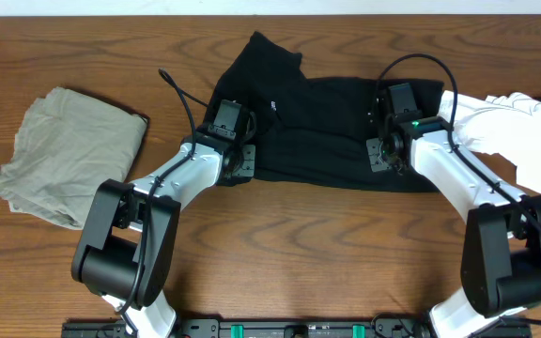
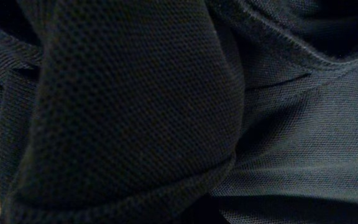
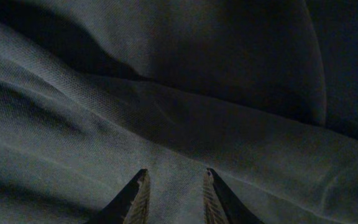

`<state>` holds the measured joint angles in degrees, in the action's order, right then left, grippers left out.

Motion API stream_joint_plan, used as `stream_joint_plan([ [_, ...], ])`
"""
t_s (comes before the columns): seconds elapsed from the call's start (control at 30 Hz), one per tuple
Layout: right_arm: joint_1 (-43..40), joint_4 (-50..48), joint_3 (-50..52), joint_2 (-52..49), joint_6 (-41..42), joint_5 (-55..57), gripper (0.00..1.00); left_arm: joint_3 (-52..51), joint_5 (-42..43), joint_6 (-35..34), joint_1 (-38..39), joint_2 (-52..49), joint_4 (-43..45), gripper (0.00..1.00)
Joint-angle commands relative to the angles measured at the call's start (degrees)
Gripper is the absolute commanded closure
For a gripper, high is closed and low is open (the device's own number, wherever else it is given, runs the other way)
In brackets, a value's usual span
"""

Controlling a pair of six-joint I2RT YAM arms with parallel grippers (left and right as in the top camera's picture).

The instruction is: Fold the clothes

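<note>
Black garment (image 1: 327, 122) lies partly folded, in a long strip. Left hand (image 1: 239, 161) closed at its edge; right hand (image 3: 174, 177) open, empty.

The left arm (image 1: 162, 183) and right arm (image 1: 458, 169) reach forward, elbows bent. The left gripper (image 1: 225, 120) is closed, its fingertips out of sight. The right gripper (image 3: 174, 175) points down, its 2 fingers (image 3: 135, 196) slightly parted.

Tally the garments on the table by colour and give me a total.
black garment: 1
grey-beige garment: 1
white garment: 1
Total: 3
</note>
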<state>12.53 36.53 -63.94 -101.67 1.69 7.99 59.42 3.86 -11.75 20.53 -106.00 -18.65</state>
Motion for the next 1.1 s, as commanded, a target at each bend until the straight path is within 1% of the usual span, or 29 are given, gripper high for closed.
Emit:
stream_joint_plan([
  [0.0, -0.63, -0.57, 0.33, -1.49, -2.69, 0.57, 0.73, -2.86, -1.33, 0.11, 0.07, -1.18, -1.57, 0.94],
  [0.17, -0.63, -1.38, 0.33, -2.97, -3.72, -1.62, 0.73, -2.86, -1.33, 0.11, 0.07, -1.18, -1.42, 0.94],
  [0.4, -0.63, -3.91, 0.33, -4.74, -3.69, -1.57, 0.74, -2.86, -1.36, 0.11, 0.07, -1.18, -1.42, 0.94],
  [0.43, -0.63, -4.20, 0.33, -4.74, -3.69, -1.51, 0.76, -2.86, -1.36, 0.11, 0.07, -1.18, -1.42, 0.94],
  [0.47, -0.63, -4.42, 0.33, -4.74, -3.67, -1.03, 0.82, -2.86, -1.36, 0.11, 0.07, -1.18, -1.42, 0.94],
  [0.5, -0.63, -4.70, 0.33, -4.74, -3.41, -0.11, 0.93, -2.86, -1.33, 0.11, 0.07, -1.18, -1.42, 0.94],
  [0.53, -0.63, -5.09, 0.33, -4.74, -2.69, 1.11, 0.99, -2.86, -1.33, 0.11, 0.07, -1.18, -1.42, 0.94],
  [0.67, -0.63, -8.81, 0.31, -4.74, 2.49, 9.03, 0.99, -2.86, -1.33, 0.11, 0.07, -1.18, -1.42, 0.94],
  [0.77, -0.63, -13.64, 0.31, -4.74, 5.22, 12.83, 0.98, -2.86, -1.36, 0.11, 0.07, -1.18, -1.44, 0.94],
  [0.83, -0.63, -17.97, 0.31, -4.74, 6.23, 13.05, 0.82, -2.86, -1.33, 0.11, 0.07, -1.18, -1.44, 0.94],
  [0.87, -0.63, -19.69, 0.31, -4.74, 6.56, 13.05, 0.77, -2.86, -1.33, 0.11, 0.07, -1.18, -1.44, 0.94],
  [0.9, -0.63, -21.49, 0.31, -4.74, 6.64, 13.03, 0.71, -2.86, -1.33, 0.11, 0.07, -1.18, -1.44, 0.94],
  [0.97, -0.63, -23.50, 0.31, -4.74, 6.64, 13.00, 0.63, -2.86, -1.36, 0.11, 0.07, -1.18, -1.49, 0.94],
  [1.07, -0.63, -21.86, 0.28, -4.72, 6.60, 13.09, 0.62, -2.86, -1.33, 0.11, 0.07, -1.18, -1.68, 0.94],
])
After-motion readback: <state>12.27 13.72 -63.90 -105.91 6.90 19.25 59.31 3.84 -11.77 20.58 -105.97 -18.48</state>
